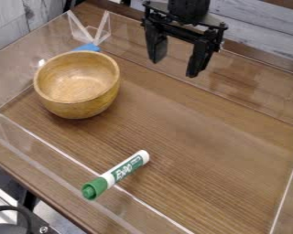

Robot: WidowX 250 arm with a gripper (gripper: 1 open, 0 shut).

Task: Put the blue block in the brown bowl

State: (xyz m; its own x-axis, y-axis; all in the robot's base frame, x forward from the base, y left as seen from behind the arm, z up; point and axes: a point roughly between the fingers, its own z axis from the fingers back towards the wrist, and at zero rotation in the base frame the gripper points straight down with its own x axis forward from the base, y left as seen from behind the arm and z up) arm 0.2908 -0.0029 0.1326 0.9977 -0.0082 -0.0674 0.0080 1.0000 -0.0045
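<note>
The brown bowl [78, 84] stands upright on the left of the wooden table, round with thick walls, and looks empty inside. Just behind its far rim, near the corner of the clear walls, a small piece of bright blue shows: the blue block [88, 46]. My black gripper [175, 57] hangs at the back of the table, to the right of the block and bowl, pointing down. Its two fingers [153, 47] stand wide apart with nothing between them, so it is open.
A green-and-white marker pen [116, 175] lies near the front edge. Low clear plastic walls [39, 146] ring the table top. A pale wall runs behind the gripper.
</note>
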